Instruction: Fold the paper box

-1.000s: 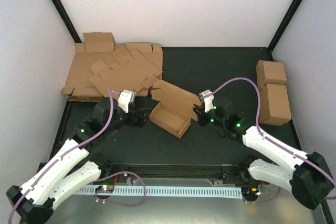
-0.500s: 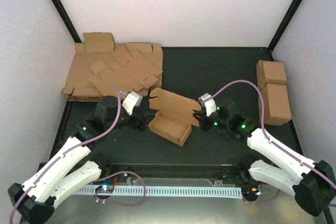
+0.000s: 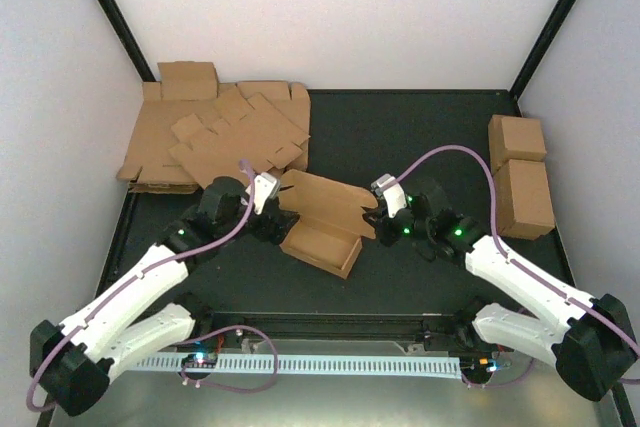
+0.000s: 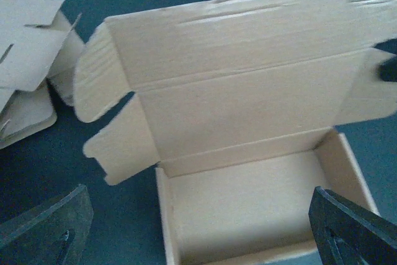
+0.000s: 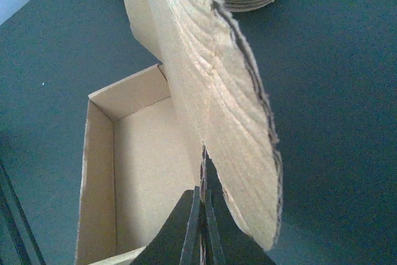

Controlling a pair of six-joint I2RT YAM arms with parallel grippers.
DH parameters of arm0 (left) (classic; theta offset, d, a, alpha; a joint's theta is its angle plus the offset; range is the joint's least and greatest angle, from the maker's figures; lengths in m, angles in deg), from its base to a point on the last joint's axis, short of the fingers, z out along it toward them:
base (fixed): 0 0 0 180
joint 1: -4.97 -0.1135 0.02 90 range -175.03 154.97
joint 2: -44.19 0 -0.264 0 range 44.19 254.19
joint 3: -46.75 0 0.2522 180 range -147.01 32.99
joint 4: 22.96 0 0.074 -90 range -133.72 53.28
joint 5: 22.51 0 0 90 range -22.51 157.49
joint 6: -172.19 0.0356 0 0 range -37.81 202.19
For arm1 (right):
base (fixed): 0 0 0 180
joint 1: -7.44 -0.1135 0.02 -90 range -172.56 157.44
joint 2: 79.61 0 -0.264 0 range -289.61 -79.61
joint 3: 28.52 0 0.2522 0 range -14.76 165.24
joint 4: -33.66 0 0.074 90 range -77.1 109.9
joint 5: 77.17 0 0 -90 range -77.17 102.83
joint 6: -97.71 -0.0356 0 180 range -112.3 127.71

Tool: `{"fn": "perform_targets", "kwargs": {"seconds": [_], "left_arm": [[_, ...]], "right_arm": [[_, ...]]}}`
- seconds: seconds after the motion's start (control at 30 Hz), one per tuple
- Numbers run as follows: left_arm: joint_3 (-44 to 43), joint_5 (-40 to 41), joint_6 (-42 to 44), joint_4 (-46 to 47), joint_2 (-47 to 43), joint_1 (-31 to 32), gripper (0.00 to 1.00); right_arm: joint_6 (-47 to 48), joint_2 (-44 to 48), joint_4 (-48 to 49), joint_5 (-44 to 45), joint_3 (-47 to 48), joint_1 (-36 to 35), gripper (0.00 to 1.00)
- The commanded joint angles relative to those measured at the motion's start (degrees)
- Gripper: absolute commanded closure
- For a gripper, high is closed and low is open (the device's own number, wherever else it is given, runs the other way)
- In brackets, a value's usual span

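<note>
The paper box (image 3: 322, 243) lies mid-table as an open brown tray with its lid (image 3: 322, 197) raised behind it. My left gripper (image 3: 272, 224) is at the tray's left end, wide open. In the left wrist view its dark fingers (image 4: 48, 229) stand either side of the paper box tray (image 4: 248, 203), and the gripper (image 4: 198, 240) holds nothing. My right gripper (image 3: 372, 219) is at the lid's right end. In the right wrist view this gripper (image 5: 203, 209) is shut on a thin cardboard edge under the rounded side flap (image 5: 229, 122) of the lid.
A heap of flat cardboard sheets (image 3: 215, 137) fills the back left corner. Two closed cardboard cuboids (image 3: 522, 175) stand at the right edge. A white slotted strip (image 3: 330, 363) with cables runs along the near edge between the arm bases.
My left arm has moved only slightly, keeping its open gripper at the box's left end. The right gripper stays shut on the lid's edge, and the lid has shifted slightly left.
</note>
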Motion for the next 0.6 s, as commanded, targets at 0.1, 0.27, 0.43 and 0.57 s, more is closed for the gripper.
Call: {"fn": "perform_targets", "kwargs": {"seconds": [0.1, 0.27, 0.43, 0.57], "left_arm": [[-0.2, 1.6, -4.0, 7.3, 6.1, -3.9, 0.01], [0.7, -7.3, -4.1, 13.9, 11.6, -8.9, 0.01], [-1.3, -18.2, -0.9, 15.6, 19.7, -12.6, 0.02], [-1.7, -16.8, 1.0, 16.2, 21.1, -12.7, 0.03]], "right_arm": [[1.0, 0.1, -0.5, -0.1, 1.2, 0.2, 0.94], [1.0, -0.3, -0.5, -0.5, 1.3, 0.2, 0.94], [1.0, -0.6, -0.7, -0.7, 1.5, 0.2, 0.94], [1.1, -0.2, -0.8, -0.6, 1.6, 0.4, 0.94]]}}
